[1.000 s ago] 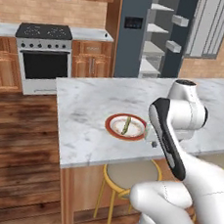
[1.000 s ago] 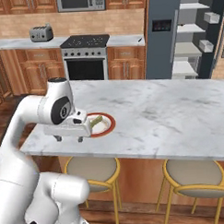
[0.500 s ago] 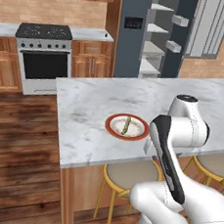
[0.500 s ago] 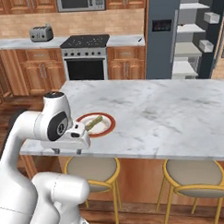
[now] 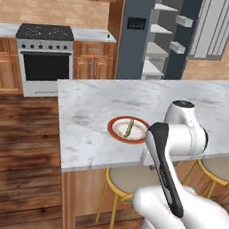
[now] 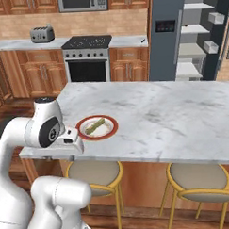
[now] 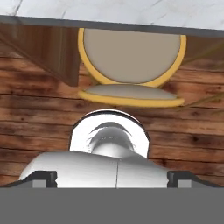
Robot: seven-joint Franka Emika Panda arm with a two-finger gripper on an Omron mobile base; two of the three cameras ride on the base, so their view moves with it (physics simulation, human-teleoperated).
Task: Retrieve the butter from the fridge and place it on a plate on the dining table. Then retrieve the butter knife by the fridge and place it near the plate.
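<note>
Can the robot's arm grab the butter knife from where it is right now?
Probably not. The fingers are open, down by the dining table edge, looking at a stool. I can't spot the knife; the fridge stands far off.

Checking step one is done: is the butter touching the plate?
Touching. In the left base view the butter lies flat on the plate's cream centre, inside the red rim.

glossy white arm [image 5: 184,139], dark joint bands
</note>
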